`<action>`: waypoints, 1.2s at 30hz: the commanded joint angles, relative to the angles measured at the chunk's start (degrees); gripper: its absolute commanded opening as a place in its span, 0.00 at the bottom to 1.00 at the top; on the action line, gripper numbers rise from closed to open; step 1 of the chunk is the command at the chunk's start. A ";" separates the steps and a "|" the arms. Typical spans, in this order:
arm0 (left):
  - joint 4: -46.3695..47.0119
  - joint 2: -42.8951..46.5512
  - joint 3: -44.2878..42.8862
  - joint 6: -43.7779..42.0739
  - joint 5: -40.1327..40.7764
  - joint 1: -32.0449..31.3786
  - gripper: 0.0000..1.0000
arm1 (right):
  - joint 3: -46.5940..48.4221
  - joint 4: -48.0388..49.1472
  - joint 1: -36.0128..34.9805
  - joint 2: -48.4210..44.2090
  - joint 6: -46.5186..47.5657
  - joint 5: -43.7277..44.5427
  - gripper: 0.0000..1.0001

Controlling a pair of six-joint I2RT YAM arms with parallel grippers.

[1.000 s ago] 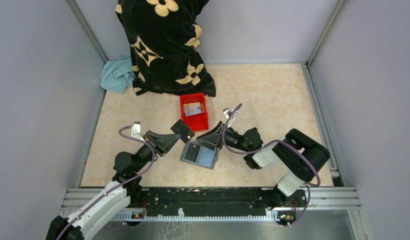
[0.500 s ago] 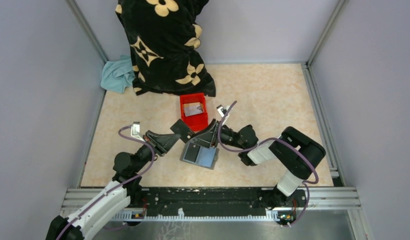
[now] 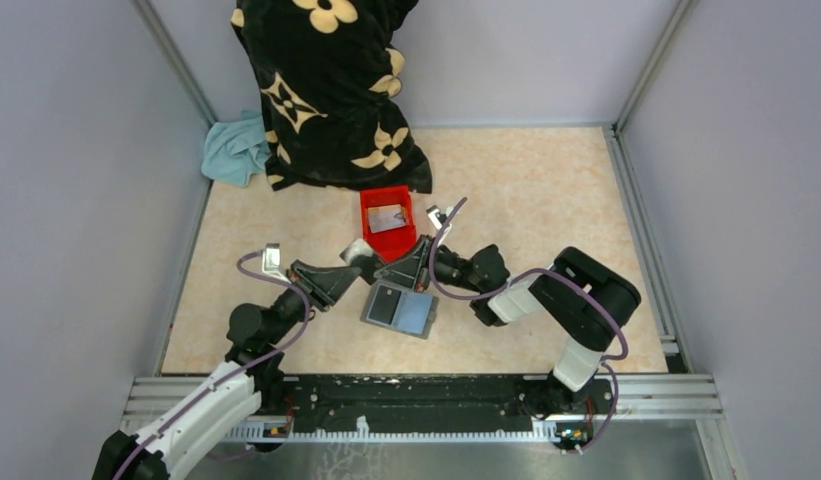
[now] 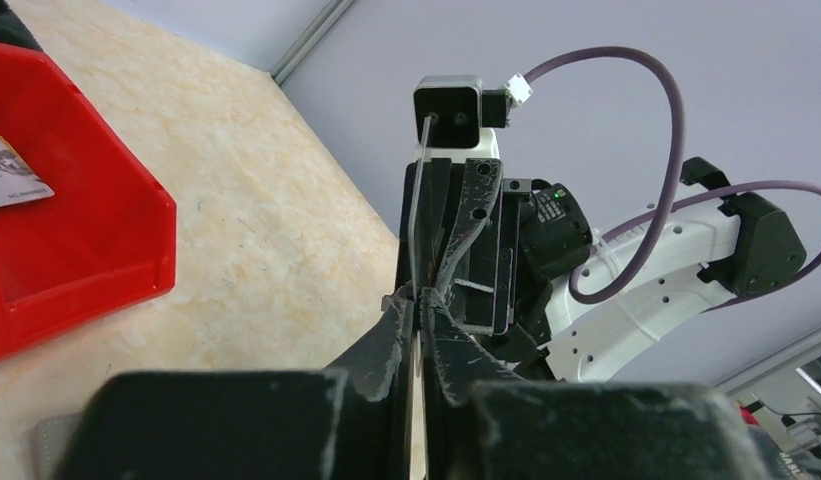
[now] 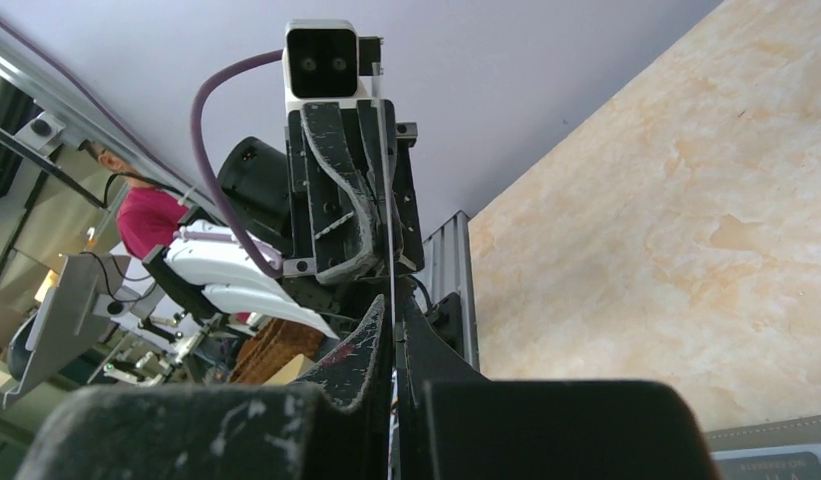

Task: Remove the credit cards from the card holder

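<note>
At the near edge of the pale marbled tabletop (image 3: 546, 200), the flat grey folding card holder (image 3: 399, 309) lay open, its blue-grey inside facing up. Only the overhead view showed it whole; the right wrist view caught just a corner (image 5: 776, 455). Just beyond it, the left gripper (image 3: 354, 266) and the right gripper (image 3: 388, 268) met tip to tip above the table, each clamped on the same thin flat card (image 3: 359, 250), which looked black with a pale glare from above. The wrist views alone confirmed the pinch. The left camera saw the card edge-on (image 4: 418, 250) between its closed fingers (image 4: 391, 335), and the right camera saw a thin line (image 5: 389, 200) in its own shut fingers (image 5: 371, 340). Both arms reached inward, low and stretched, with forearms angled toward the centre. Farther back sat the red plastic bin (image 3: 410, 222) holding a printed silver card (image 3: 386, 218), also seen from the left wrist (image 4: 11, 185). Behind it were a black blanket with cream flowers (image 3: 326, 90) and a teal cloth (image 3: 236, 150).
</note>
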State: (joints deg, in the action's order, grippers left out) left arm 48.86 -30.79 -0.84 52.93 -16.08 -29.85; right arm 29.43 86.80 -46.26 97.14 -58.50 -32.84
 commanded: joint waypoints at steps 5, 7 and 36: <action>-9.76 2.04 -2.82 -8.64 -5.92 0.12 0.51 | -0.92 7.97 1.60 -2.03 -1.65 -5.50 0.00; -11.54 0.97 -4.76 -10.06 -9.10 0.14 0.45 | -1.03 6.00 1.92 -1.99 -1.57 -8.29 0.00; -19.49 -0.88 -10.76 -12.30 -21.40 4.56 0.30 | -6.26 -18.85 2.31 -14.10 13.41 -16.55 0.00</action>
State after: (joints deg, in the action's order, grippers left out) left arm 30.35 -33.01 -9.85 41.50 -37.12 -25.85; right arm 22.06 70.30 -44.31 85.10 -49.15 -48.73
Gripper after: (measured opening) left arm 0.321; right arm 0.008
